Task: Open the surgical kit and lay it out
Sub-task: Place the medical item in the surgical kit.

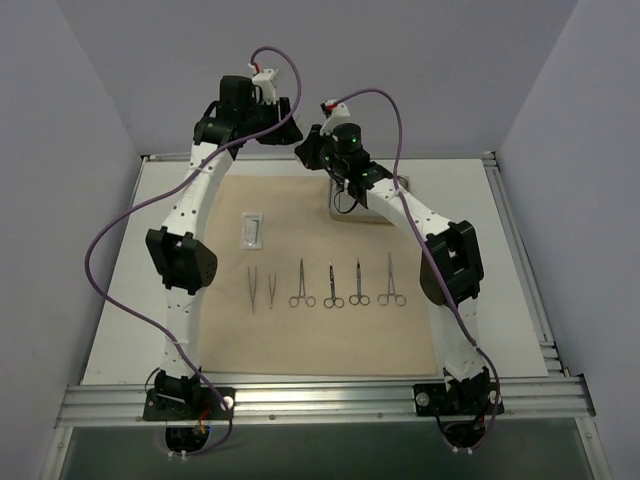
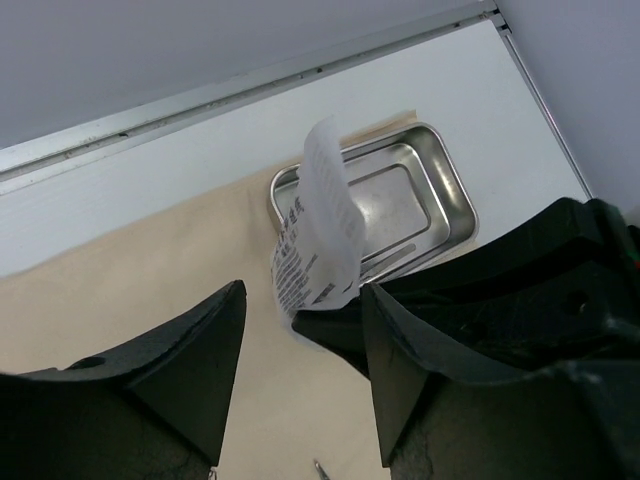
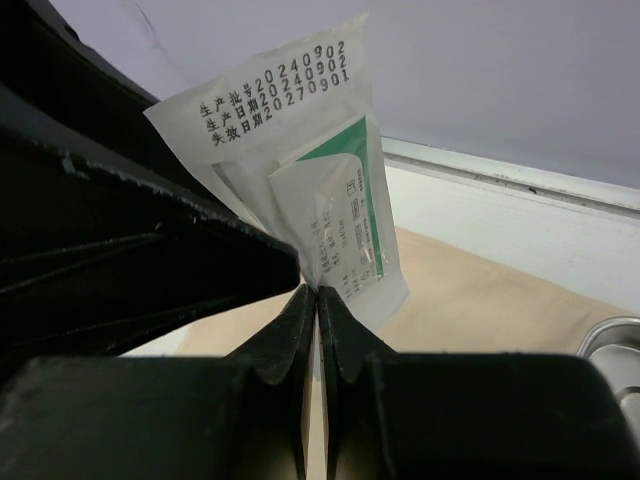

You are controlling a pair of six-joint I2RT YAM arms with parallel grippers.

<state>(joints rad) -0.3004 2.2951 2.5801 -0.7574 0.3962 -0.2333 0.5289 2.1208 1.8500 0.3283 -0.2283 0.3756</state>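
White table [image 1: 520,300], beige cloth [image 1: 300,345] spread flat

Two arms arch inward; the left tool [image 2: 300,325] and right tool [image 3: 317,300] crowd the air above the far edge of the beige cloth [image 1: 300,340]. A white packet [image 3: 300,170] pinched in the right tool hangs just before the left's parted jaws. The steel tray [image 2: 455,200] sits beneath. Tweezers [image 1: 253,288] and clamps [image 1: 333,287] line mid-cloth, a second packet [image 1: 252,230] beyond them, left. Bare cloth runs from that row toward the near edge of the desk [image 1: 120,340].
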